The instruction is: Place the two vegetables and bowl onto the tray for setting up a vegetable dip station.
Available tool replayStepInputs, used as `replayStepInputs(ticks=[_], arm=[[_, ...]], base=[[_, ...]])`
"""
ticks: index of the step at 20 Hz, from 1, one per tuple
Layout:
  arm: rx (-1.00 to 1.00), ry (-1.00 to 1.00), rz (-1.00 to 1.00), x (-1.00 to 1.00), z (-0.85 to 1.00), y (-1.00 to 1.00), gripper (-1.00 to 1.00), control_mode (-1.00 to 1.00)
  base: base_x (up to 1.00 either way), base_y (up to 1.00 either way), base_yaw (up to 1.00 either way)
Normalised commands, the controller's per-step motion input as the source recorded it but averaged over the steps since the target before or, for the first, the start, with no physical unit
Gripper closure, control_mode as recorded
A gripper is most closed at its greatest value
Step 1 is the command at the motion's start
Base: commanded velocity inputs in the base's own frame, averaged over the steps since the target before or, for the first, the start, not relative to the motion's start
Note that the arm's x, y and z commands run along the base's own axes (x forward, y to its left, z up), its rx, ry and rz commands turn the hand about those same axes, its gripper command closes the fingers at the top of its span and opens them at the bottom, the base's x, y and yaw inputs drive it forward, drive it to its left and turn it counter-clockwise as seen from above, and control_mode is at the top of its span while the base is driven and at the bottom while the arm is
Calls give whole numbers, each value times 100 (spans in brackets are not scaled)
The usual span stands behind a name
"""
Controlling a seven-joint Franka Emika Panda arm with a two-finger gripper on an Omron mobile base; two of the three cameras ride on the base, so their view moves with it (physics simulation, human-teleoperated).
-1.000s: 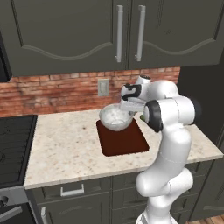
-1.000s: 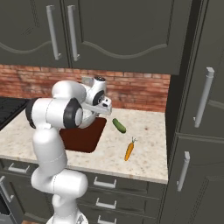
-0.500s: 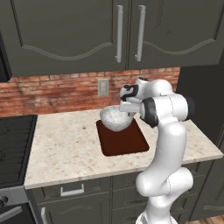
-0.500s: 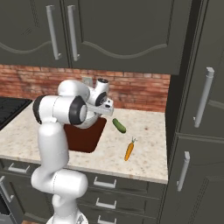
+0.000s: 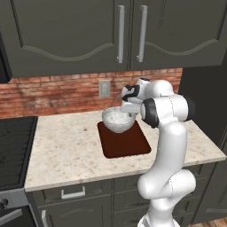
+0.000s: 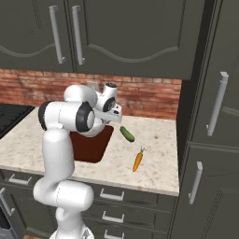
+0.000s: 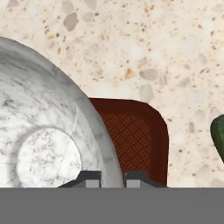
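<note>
The speckled grey-white bowl (image 5: 117, 119) is at the far end of the dark reddish-brown tray (image 5: 125, 142); I cannot tell whether it rests on the tray or hangs just above it. My gripper (image 5: 130, 107) is shut on the bowl's right rim. In the hand view the gripper (image 7: 112, 177) straddles the rim of the bowl (image 7: 43, 131), with the tray (image 7: 138, 135) beneath. The dark-green cucumber (image 6: 126, 134) and the orange carrot (image 6: 137, 161) lie on the counter to the right of the tray (image 6: 88, 147). The cucumber's (image 7: 218, 135) end shows at the hand view's right edge.
A brick backsplash with a wall outlet (image 5: 104, 88) runs behind the speckled counter (image 5: 62, 150). Dark cabinets hang above. A black stove (image 5: 13, 146) borders the counter on the left, and a tall cabinet (image 6: 210, 140) closes the right end.
The bowl has come down a little toward the tray's far end, still in my grip. The cucumber and carrot have not moved.
</note>
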Motion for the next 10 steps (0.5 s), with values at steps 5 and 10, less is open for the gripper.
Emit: replayStepInputs(ticks=[5, 10], arm=[[0, 0, 0, 0, 0, 1, -100, -100], [0, 0, 0, 0, 0, 0, -100, -100]], base=[[0, 0, 0], [0, 0, 0]])
